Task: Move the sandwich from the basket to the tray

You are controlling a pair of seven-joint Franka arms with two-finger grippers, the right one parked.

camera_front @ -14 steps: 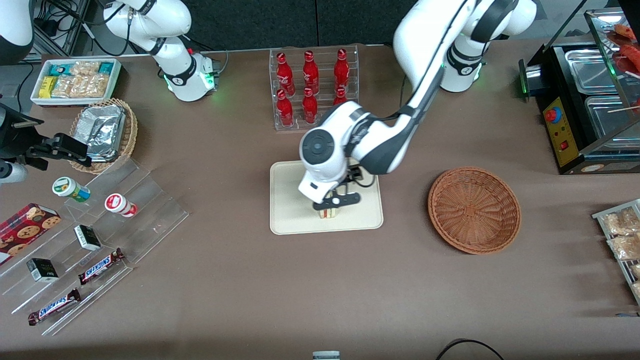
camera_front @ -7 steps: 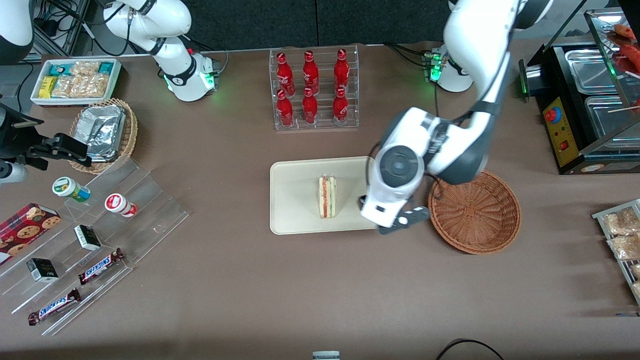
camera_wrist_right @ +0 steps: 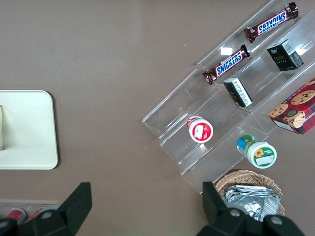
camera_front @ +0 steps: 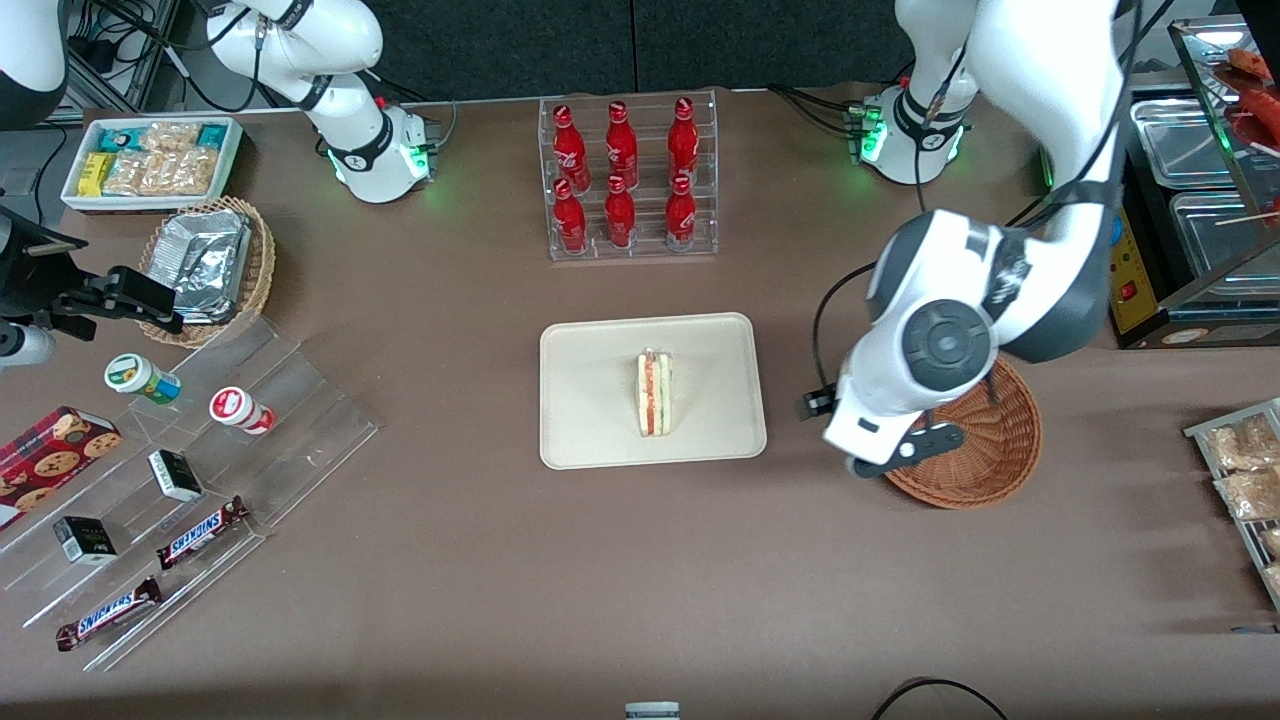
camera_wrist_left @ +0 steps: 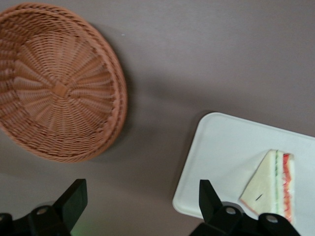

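Note:
The sandwich (camera_front: 654, 393), a pale bread wedge with a red filling stripe, lies on the cream tray (camera_front: 590, 430) near its middle. It also shows in the left wrist view (camera_wrist_left: 272, 184) on the tray (camera_wrist_left: 224, 152). The reddish-brown wicker basket (camera_front: 990, 450) is empty and partly covered by the left arm; the wrist view shows its inside (camera_wrist_left: 59, 88) bare. My left gripper (camera_front: 880, 455) hangs above the table at the basket's rim, between basket and tray. It is open and empty (camera_wrist_left: 142, 201).
A clear rack of red bottles (camera_front: 625, 175) stands farther from the camera than the tray. A black food warmer (camera_front: 1170, 200) and a rack of snack packets (camera_front: 1240, 470) sit at the working arm's end. Clear steps with snacks (camera_front: 180, 480) lie toward the parked arm's end.
The left gripper has let go of the sandwich on the tray, risen and swung away toward the basket. The sandwich stays on the tray.

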